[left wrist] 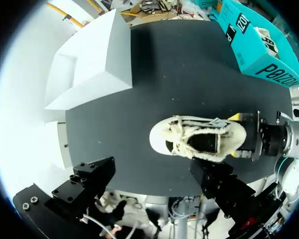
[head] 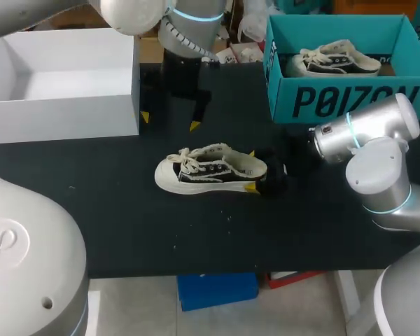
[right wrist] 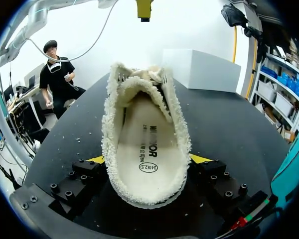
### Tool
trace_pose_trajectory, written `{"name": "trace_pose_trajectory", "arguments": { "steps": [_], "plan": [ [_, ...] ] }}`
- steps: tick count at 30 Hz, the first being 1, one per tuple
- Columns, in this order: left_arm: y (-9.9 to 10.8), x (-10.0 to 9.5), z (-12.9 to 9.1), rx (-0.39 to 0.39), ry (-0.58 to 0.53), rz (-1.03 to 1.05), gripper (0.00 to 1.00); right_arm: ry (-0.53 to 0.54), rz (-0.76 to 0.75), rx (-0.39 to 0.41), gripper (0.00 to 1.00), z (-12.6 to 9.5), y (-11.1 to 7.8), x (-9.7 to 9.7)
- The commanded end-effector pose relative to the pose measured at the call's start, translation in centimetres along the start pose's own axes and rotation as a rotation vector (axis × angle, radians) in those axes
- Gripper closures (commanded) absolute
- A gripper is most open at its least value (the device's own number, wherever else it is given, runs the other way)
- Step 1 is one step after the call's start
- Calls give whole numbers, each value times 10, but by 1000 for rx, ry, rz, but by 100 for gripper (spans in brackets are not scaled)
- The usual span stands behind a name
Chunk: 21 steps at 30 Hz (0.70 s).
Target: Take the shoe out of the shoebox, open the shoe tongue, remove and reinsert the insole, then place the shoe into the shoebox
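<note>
**Shoe (head: 210, 170) clamped at the heel**

The right gripper (head: 252, 170) pinches the shoe from both sides at the table's (head: 126, 224) middle. The left gripper (head: 169, 121) hangs open toward the far edge. A white box (head: 63, 112) and a teal shoebox (head: 336, 101) holding a second shoe (head: 332, 61) sit in the far corners.

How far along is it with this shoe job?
Done: the shoe is out of the teal shoebox, lying on the table. In hand: the right gripper grips its heel; the left gripper hangs open above. The insole lies inside; whether it was already removed, I cannot tell. Left: boxing the shoe.
</note>
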<state>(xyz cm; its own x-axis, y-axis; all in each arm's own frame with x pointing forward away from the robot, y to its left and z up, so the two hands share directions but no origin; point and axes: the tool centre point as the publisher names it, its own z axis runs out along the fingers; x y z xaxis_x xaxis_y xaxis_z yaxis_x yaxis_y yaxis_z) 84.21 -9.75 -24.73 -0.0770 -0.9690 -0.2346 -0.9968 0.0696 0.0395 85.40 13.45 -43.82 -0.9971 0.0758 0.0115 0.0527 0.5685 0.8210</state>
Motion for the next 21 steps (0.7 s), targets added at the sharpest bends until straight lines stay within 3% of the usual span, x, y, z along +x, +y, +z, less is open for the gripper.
{"name": "trace_pose_trajectory", "arguments": {
  "steps": [1, 21],
  "plan": [
    [1, 25, 12, 1, -36, 46, 0, -2, 1, 3, 100, 4, -1, -2],
    [-12, 111, 49, 27, -148, 127, 0, -2, 1, 3, 100, 4, -1, -2]
  ]
}}
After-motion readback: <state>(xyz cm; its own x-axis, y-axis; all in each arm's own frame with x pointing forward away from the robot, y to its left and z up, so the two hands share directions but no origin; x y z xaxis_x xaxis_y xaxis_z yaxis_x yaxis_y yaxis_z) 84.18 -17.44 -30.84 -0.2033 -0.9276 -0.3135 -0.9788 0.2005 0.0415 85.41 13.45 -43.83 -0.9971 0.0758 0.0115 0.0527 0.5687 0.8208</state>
